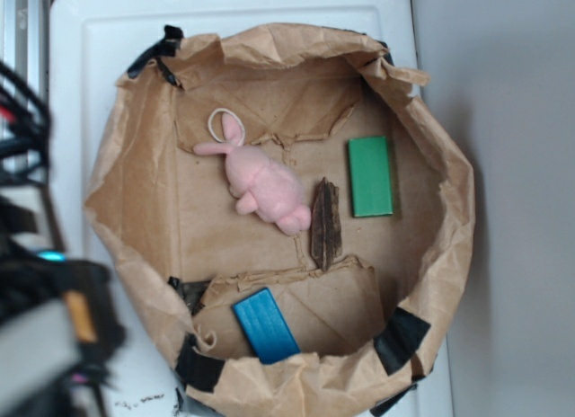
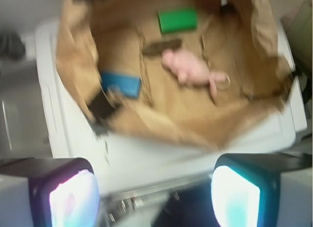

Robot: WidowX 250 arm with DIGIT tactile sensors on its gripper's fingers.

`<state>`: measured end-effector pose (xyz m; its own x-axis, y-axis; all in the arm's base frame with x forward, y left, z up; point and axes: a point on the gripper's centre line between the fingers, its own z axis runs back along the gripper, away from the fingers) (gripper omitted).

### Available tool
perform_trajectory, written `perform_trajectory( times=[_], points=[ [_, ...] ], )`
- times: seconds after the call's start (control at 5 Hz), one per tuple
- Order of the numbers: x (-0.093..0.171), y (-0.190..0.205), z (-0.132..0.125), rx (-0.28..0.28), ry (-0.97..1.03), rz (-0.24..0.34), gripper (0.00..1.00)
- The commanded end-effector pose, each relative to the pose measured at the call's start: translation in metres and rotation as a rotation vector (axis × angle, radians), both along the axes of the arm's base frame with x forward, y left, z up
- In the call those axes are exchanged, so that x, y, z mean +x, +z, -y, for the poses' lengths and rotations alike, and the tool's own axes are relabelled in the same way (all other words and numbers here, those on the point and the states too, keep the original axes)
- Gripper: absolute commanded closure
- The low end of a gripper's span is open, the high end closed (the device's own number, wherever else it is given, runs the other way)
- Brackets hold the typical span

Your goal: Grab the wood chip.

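The wood chip (image 1: 325, 225) (image 2: 161, 46) is a dark brown sliver lying flat in the middle of the brown paper bag's floor (image 1: 216, 219), between the pink plush bunny and the green block. My gripper (image 2: 154, 197) hangs outside the bag, over the white lid's near edge, far from the chip. Its two glowing pads (image 2: 73, 200) stand wide apart with nothing between them. In the exterior view the arm (image 1: 45, 336) is a dark blur at the lower left, and its fingers cannot be made out.
A pink plush bunny (image 1: 260, 185) (image 2: 188, 68) lies touching the chip's left side. A flat green block (image 1: 370, 175) (image 2: 177, 20) lies to its right, a blue block (image 1: 265, 324) (image 2: 121, 83) near the bag's front. The bag's crumpled walls (image 1: 449, 219) rise all around on a white bin lid (image 1: 99, 39).
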<state>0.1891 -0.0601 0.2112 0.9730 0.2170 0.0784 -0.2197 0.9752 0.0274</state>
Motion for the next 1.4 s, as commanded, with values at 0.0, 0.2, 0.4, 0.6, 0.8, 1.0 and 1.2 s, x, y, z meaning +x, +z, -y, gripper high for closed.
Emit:
perform_trajectory(
  times=[0.0, 0.2, 0.4, 0.6, 0.8, 1.0, 1.2],
  points=[
    [0.042, -0.012, -0.018, -0.088, 0.381, 0.121, 0.00],
    [0.042, -0.012, -0.018, -0.088, 0.381, 0.121, 0.00],
    [0.042, -0.012, -0.018, -0.088, 0.381, 0.121, 0.00],
    [0.042, -0.012, -0.018, -0.088, 0.381, 0.121, 0.00],
    [0.048, -0.028, -0.026, -0.103, 0.537, 0.096, 0.00],
    [0.059, -0.050, -0.035, -0.121, 0.618, 0.076, 0.00],
    [0.064, -0.063, -0.041, -0.150, 0.646, 0.107, 0.00]
  ],
)
